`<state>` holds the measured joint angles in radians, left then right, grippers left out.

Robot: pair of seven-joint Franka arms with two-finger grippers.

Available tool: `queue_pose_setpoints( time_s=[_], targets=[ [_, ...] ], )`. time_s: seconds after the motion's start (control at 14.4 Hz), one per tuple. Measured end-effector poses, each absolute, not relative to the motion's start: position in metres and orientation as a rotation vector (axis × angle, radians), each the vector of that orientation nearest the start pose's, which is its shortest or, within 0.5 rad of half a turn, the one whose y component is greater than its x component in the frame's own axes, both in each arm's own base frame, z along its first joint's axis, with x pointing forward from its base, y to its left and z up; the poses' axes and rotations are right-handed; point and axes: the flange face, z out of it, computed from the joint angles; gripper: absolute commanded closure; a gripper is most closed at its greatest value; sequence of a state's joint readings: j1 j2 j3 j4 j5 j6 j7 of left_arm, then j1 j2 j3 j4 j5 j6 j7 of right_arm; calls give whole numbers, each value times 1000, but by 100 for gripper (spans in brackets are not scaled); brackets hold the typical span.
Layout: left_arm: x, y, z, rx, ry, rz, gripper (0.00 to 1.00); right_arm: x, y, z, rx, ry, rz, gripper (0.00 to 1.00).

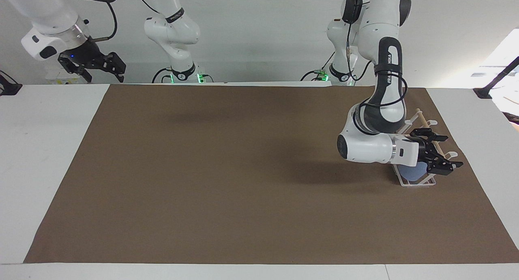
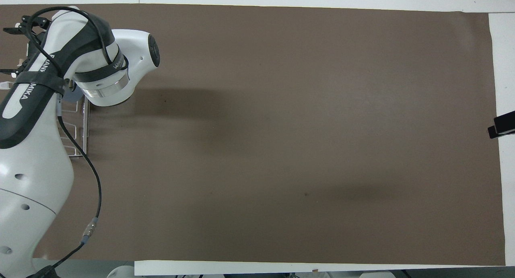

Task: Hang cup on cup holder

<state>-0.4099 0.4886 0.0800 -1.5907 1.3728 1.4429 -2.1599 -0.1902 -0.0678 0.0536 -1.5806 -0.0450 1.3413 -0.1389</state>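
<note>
The light-blue cup (image 1: 410,174) rests in the white wire cup holder (image 1: 421,183), at the end of the rack farthest from the robots. My left hand hides most of the cup. My left gripper (image 1: 448,151) hangs open above the cup holder, over the wooden rod (image 1: 421,117), with nothing between its fingers and a clear gap down to the cup. In the overhead view the left arm covers most of the cup holder (image 2: 79,127), and only a grey-blue sliver of the cup (image 2: 71,95) shows. My right gripper (image 1: 101,71) waits open and high over the white table at the right arm's end.
A brown mat (image 1: 243,170) covers most of the white table (image 1: 44,150). The cup holder stands on the mat near the left arm's end. A black clamp (image 1: 484,92) sits at the table's corner near the left arm's base.
</note>
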Motion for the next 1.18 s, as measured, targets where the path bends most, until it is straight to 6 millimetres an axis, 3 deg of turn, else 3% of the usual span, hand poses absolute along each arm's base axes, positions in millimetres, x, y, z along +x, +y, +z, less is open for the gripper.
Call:
queue_pose_setpoints(
  time_s=[0.21, 0.49, 0.69, 0.83, 1.18],
  targets=[
    [647, -86, 439, -1376, -1309, -1198, 0, 503, -74, 638, -3153, 7, 279, 0],
    [629, -22, 521, -1603, -1480, -933, 0, 502, -74, 639, -3154, 7, 278, 0],
    [616, 6, 537, -1730, -1575, -769, 0, 502, -74, 639, -3154, 7, 278, 0],
    [610, 10, 538, -1799, -1642, -663, 0, 502, -74, 639, -3154, 7, 278, 0],
    [587, -11, 564, -2110, -1664, -403, 0, 502, -74, 639, -3153, 7, 279, 0]
  ],
)
